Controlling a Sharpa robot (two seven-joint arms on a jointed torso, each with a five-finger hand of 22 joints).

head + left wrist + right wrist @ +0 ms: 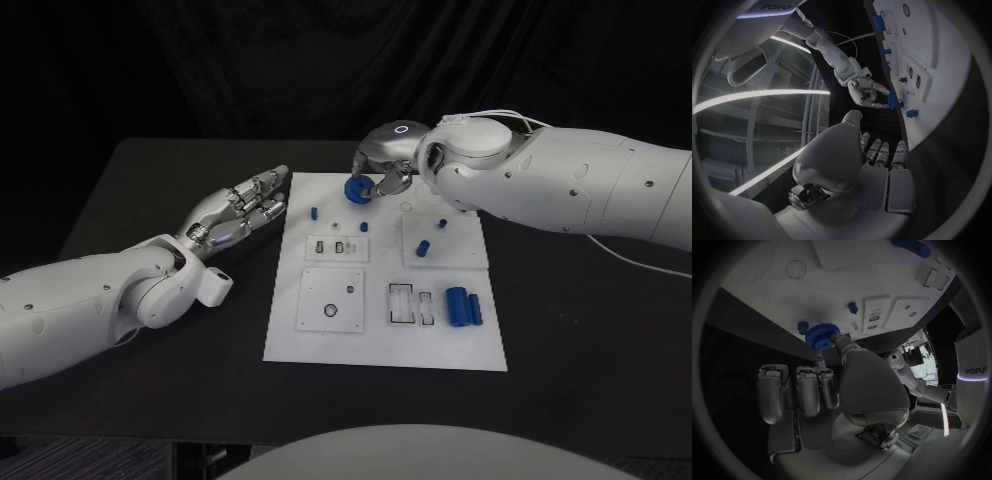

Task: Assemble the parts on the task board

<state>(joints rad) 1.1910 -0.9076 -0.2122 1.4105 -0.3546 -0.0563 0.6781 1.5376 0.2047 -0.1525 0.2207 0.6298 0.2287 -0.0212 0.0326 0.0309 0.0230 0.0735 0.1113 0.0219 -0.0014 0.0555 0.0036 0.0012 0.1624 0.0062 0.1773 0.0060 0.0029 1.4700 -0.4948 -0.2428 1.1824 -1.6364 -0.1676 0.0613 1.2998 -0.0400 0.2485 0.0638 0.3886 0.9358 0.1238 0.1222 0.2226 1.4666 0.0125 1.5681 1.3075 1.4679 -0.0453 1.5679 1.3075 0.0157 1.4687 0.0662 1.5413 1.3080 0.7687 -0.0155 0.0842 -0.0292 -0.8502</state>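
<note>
The white task board (378, 345) lies in the middle of the black table. My right hand (384, 163) hovers over the middle of the board's far edge and pinches a blue gear (356, 189) between thumb and a finger. In the right wrist view the gear (822, 335) sits at the fingertips, just off the board's edge (767, 295), with the other fingers curled. The left wrist view also shows the gear (892, 100) held by the right hand (867, 92). My left hand (240, 211) hovers open with its fingers extended beside the board's left edge, holding nothing.
Small blue pegs (315, 212) (365, 227) (424, 249) stand in the board's far half. Two blue cylinders (462, 306) lie side by side near the right edge. Square inset plates with slots (333, 297) cover the board's middle. Bare black table surrounds the board.
</note>
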